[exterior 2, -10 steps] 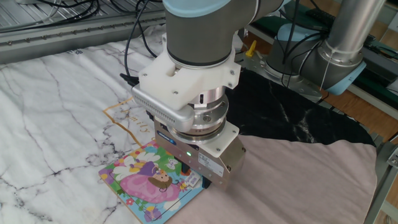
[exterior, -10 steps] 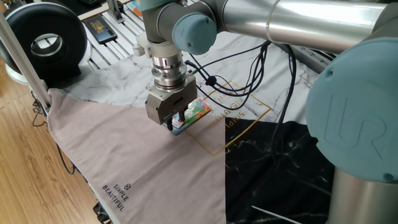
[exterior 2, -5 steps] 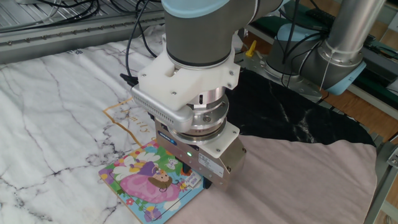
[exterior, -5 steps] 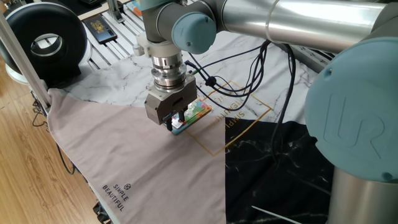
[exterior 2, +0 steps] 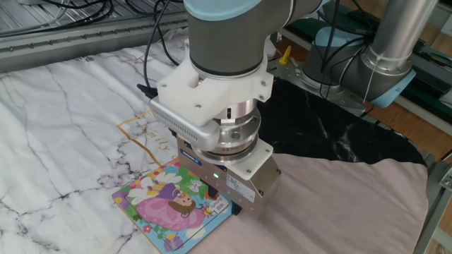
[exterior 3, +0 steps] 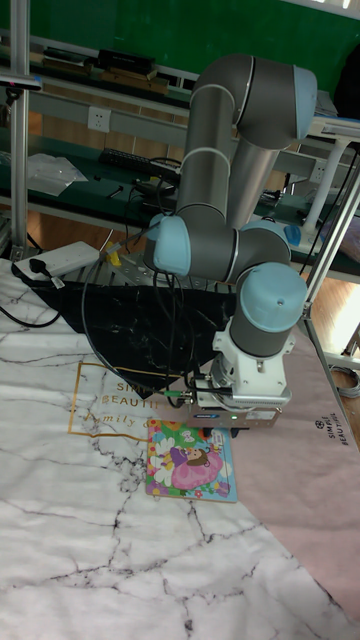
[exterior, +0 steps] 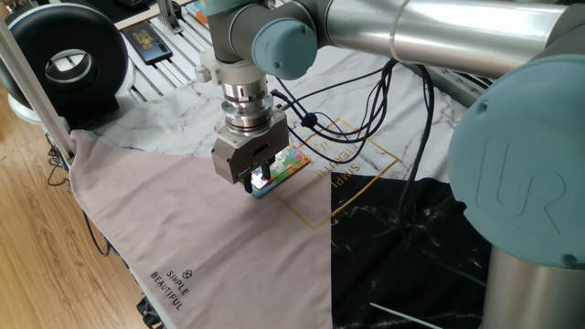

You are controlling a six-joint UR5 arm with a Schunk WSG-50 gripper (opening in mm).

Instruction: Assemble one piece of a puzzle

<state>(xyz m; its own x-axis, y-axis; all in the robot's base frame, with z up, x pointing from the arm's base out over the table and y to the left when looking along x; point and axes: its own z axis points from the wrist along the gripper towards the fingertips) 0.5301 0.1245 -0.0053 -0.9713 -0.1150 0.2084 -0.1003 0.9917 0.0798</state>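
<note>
**End effector lowered at the edge of the puzzle**

The puzzle (exterior 2: 173, 205) is seen lying flat on the surface (exterior 2: 56, 120), on a white marble-patterned cloth (exterior 2: 49, 148), just beside the border where a pinkish-grey cloth (exterior: 183, 228) begins. A pastel cartoon picture of a girl in a pink dress is shown on it, framed by a many-coloured border. In the tall fixed view the board (exterior 3: 190, 460) is found directly below the arm's wrist, with a gold-lined square printed on the marble cloth at its upper left.

The end effector (exterior: 260, 179) is held upright over the side of the puzzle nearest the pinkish-grey cloth. Its dark fingertips (exterior: 265, 172) are set apart at the puzzle's edge; something small and pale is glimpsed between them, but whether it is pinched cannot be told. In the other fixed view the fingers are hidden behind the grey body (exterior 2: 240, 185), on which a small green light is lit.

A black marble-patterned cloth (exterior: 411, 238) is spread further along the surface. Dark cables (exterior: 366, 100) are looped from the wrist across the marble cloth. A round black device (exterior: 64, 59) and a dark rectangular card (exterior: 146, 41) are seen well apart from the puzzle, at the far corner.
</note>
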